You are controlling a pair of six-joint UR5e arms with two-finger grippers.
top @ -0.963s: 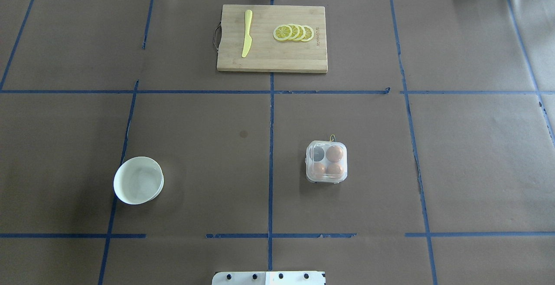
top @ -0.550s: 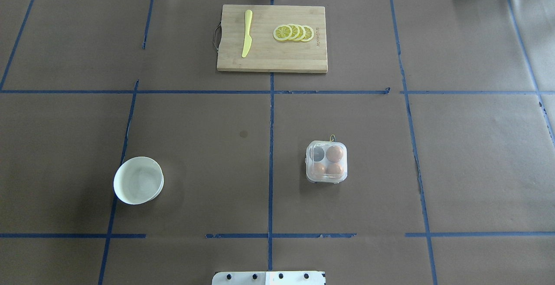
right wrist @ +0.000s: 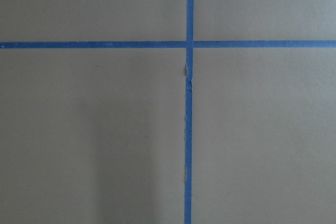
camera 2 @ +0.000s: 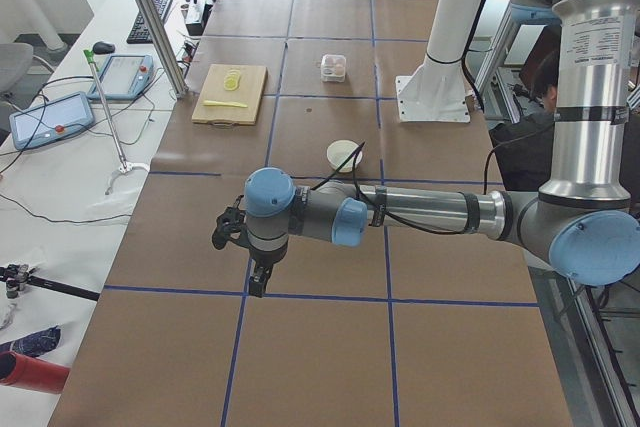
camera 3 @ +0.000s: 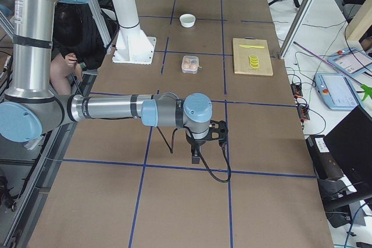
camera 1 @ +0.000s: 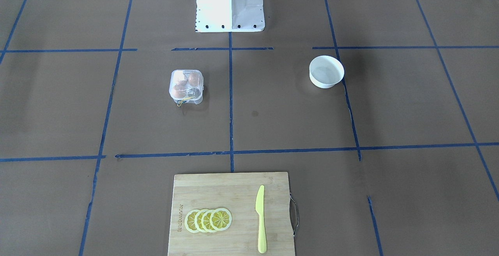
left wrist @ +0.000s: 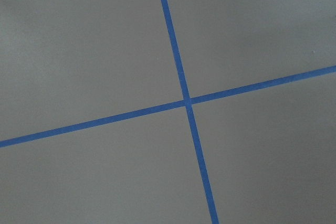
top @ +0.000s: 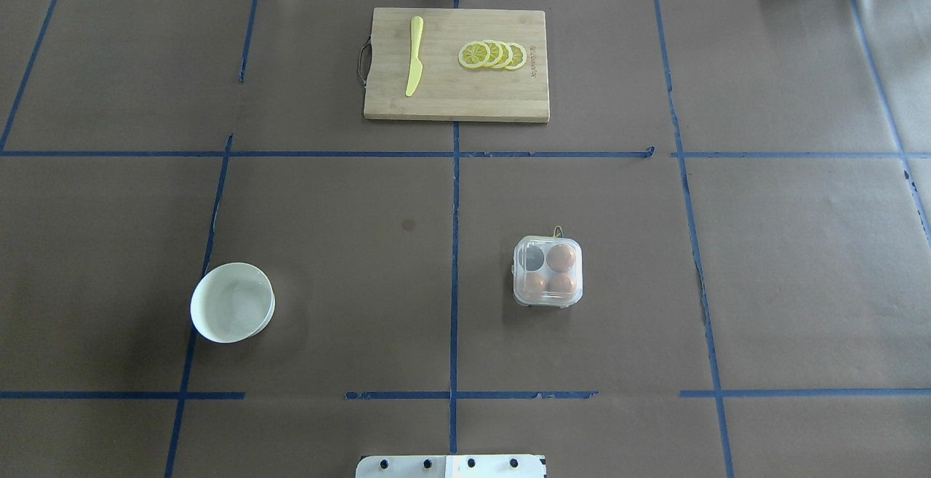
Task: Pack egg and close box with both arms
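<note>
The clear box (top: 547, 272) stands right of the table's middle, with its lid down over the cups. Three tan-orange eggs lie in it; one egg (top: 561, 257) is at the far right, and the far-left cup is dark and empty. The box also shows in the front view (camera 1: 186, 86), with a yellow band at its edge. Both arms are out of the overhead and front views. The left gripper (camera 2: 257, 279) hangs over the table's left end, far from the box. The right gripper (camera 3: 196, 156) hangs over the right end. I cannot tell if either is open or shut.
An empty white bowl (top: 233, 311) sits at the near left. A wooden cutting board (top: 457, 100) at the far middle holds a yellow knife (top: 414, 56) and lemon slices (top: 492, 54). The white pedestal (camera 1: 230, 2) stands at the robot's edge. Both wrist views show only brown paper and blue tape.
</note>
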